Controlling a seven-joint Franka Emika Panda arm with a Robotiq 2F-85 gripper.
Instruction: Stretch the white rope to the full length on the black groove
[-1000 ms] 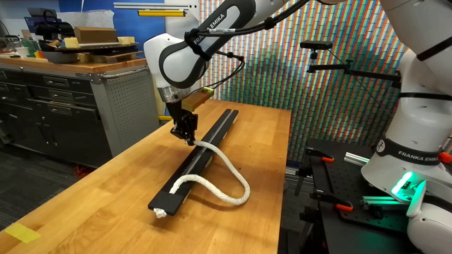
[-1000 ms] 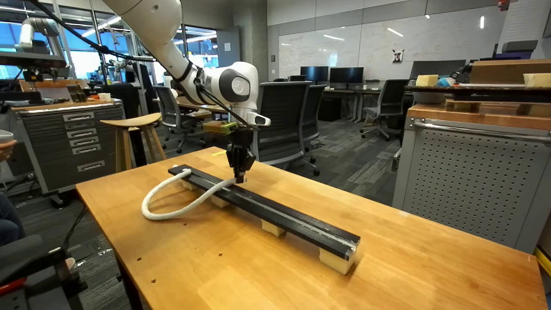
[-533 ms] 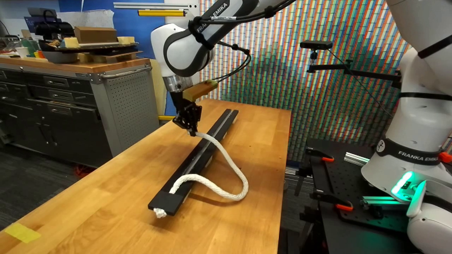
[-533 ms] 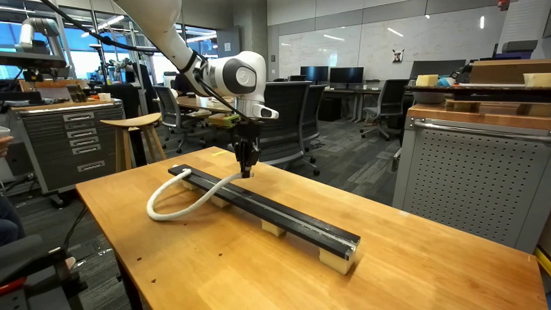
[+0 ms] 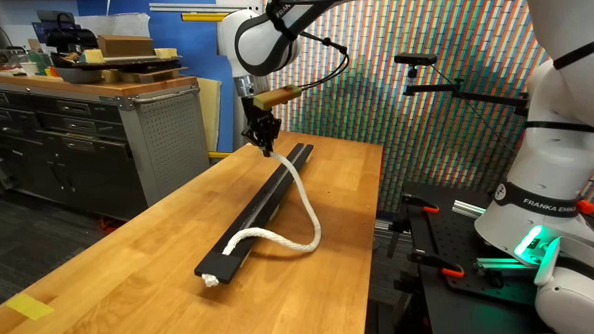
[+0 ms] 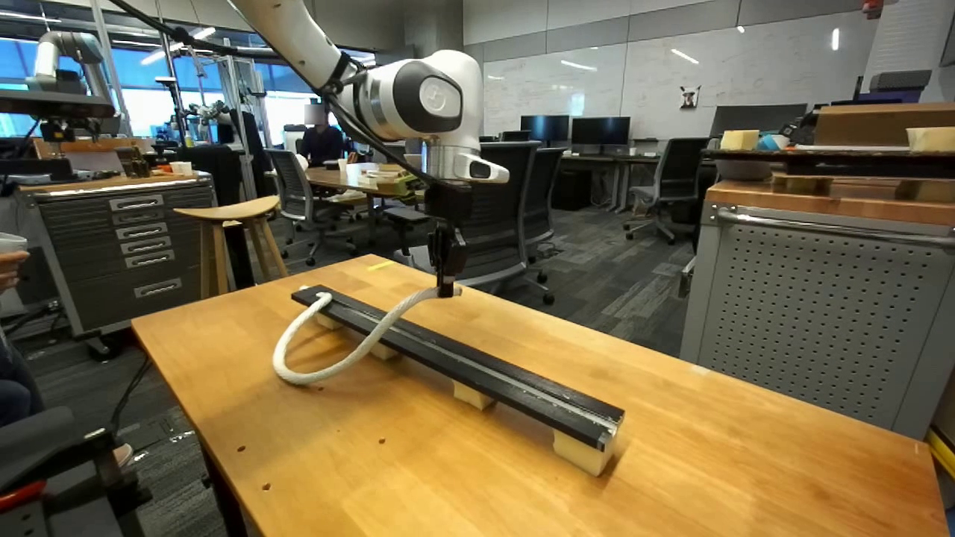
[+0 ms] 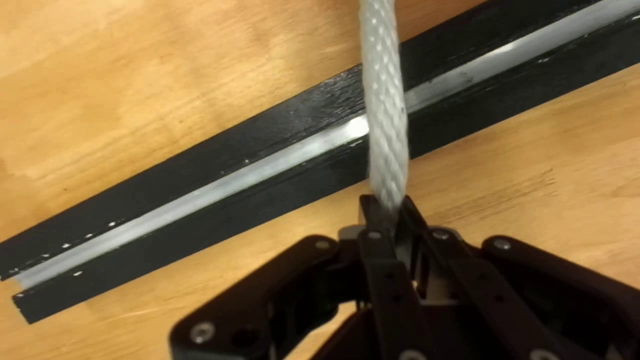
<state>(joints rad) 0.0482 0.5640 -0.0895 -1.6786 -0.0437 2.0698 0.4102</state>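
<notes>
The black groove point(image 5: 253, 211) is a long black bar with a pale channel along its top. It also shows in the exterior view point(image 6: 507, 373) and the wrist view point(image 7: 280, 127). The white rope point(image 5: 304, 199) enters the bar at one end, and a frayed tuft point(image 5: 210, 279) sticks out there. From there it loops out sideways over the table, then rises across the bar to my gripper point(image 5: 267, 152). My gripper point(image 6: 446, 291) is shut on the rope near its free end, above the table beside the bar. In the wrist view the rope point(image 7: 385, 100) runs between the fingertips and crosses over the channel.
The bar rests on pale blocks point(image 6: 472, 395) on the wooden table point(image 6: 336, 462). Yellow tape point(image 5: 30, 305) lies on a table corner. A grey cabinet point(image 6: 821, 313) and chairs point(image 6: 492, 216) stand beyond the table edges.
My gripper has moved along the bar toward its far end, away from the rope's fixed end, still holding the rope. The rope's loop has drawn in closer to the bar.
</notes>
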